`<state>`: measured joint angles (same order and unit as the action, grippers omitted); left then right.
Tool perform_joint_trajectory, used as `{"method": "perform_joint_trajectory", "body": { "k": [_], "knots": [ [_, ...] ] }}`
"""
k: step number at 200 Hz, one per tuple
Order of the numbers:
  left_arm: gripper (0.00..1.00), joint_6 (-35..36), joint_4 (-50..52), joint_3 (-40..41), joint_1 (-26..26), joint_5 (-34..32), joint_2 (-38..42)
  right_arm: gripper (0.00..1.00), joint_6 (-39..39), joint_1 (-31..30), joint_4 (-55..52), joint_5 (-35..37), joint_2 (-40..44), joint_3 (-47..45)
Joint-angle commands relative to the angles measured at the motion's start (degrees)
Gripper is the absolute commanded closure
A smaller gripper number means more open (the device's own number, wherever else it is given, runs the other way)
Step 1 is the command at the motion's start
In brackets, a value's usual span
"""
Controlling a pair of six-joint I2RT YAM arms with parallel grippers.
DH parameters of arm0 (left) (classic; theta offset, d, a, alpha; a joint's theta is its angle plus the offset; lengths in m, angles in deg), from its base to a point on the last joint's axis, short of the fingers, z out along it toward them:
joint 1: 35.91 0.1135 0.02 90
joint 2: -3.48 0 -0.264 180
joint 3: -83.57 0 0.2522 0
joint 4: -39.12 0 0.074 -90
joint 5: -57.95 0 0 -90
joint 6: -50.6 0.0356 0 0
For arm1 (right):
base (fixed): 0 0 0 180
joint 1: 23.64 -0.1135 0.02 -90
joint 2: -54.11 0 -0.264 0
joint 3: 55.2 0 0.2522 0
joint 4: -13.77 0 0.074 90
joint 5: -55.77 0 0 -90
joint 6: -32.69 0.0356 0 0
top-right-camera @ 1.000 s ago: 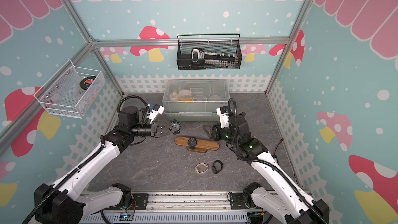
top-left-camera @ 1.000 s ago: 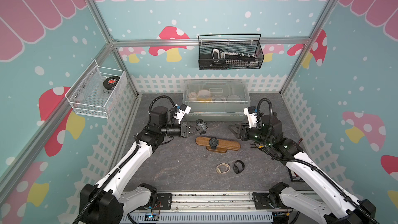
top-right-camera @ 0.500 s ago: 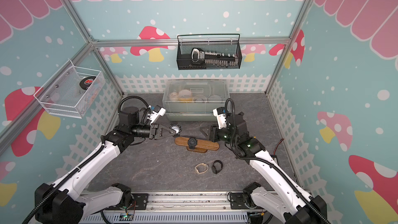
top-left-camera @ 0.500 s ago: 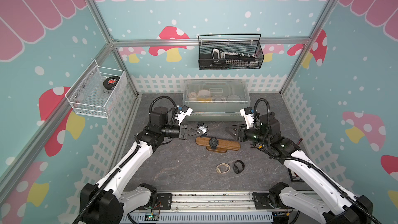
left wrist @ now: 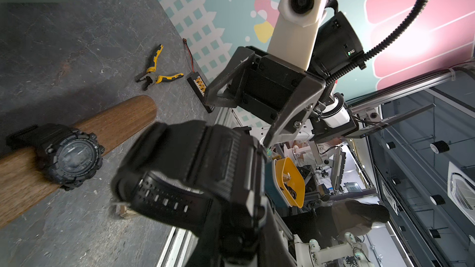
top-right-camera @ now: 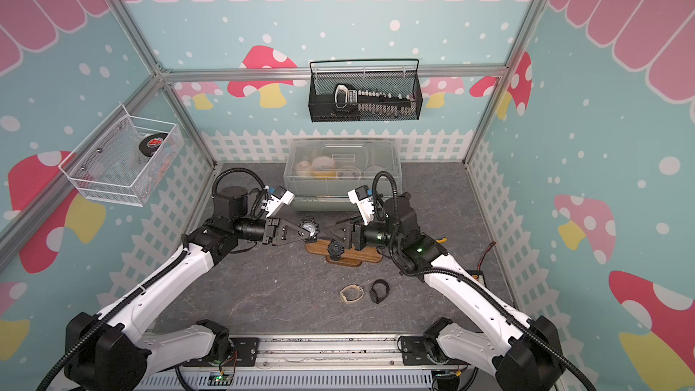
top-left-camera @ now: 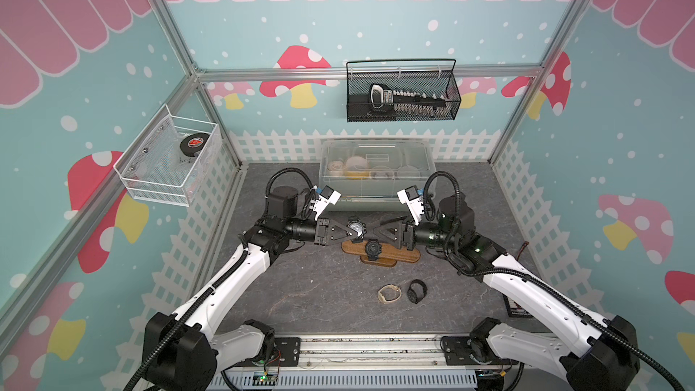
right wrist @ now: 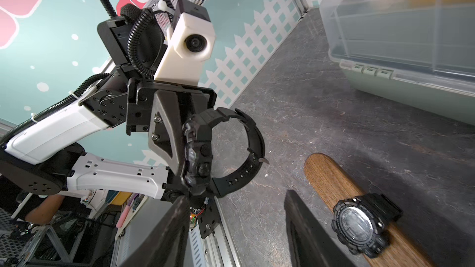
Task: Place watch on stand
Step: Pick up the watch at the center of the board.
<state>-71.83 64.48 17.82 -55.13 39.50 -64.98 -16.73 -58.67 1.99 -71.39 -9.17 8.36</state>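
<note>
step: watch-to-stand transfer. left gripper (top-left-camera: 355,233) pinching watch (top-left-camera: 355,225) by case, in air just off stand's (top-left-camera: 408,256) bare end. right gripper (top-left-camera: 377,233) spread, empty, over stand, facing watch. next, likely: align strap loop with rounded end, slide on.

In the left wrist view the held watch (left wrist: 195,175) is blurred, its dial out of sight. The stand (left wrist: 108,129) runs off the edge in both wrist views. The box (top-left-camera: 376,193) has hazy contents.
</note>
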Motion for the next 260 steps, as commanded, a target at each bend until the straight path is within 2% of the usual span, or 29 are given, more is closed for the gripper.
{"method": "perform_joint_trajectory", "body": {
  "k": [1,22,54,88,140,191,260],
  "knots": [
    [1.00,2.88,1.53,-0.16,-0.20,0.97,-0.74,0.43,0.30,-0.90,2.76,-1.48,-1.12,2.31],
    [1.00,6.46,7.74,-1.14,-0.20,-1.57,-1.67,0.43,0.28,-1.17,2.33,-0.63,-1.88,2.15],
    [1.00,6.04,8.15,-0.31,-0.20,-2.48,-2.15,0.44,0.43,-1.31,0.95,0.02,-4.74,2.24],
    [1.00,10.04,16.31,-1.17,0.01,-8.26,-3.47,0.45,0.07,-1.53,0.24,0.21,-6.24,2.10],
    [1.00,8.88,19.60,0.17,4.63,-12.32,-5.23,0.50,-5.96,-0.92,-12.60,11.47,-0.77,1.13],
    [1.00,7.31,19.52,-0.83,6.24,-13.37,-8.02,0.58,-4.45,6.00,-20.71,13.02,1.98,-2.41],
    [1.00,6.32,19.59,-1.24,6.65,-13.95,-12.71,0.59,-5.55,11.09,-29.68,16.29,1.51,-3.13]
  ]
}}
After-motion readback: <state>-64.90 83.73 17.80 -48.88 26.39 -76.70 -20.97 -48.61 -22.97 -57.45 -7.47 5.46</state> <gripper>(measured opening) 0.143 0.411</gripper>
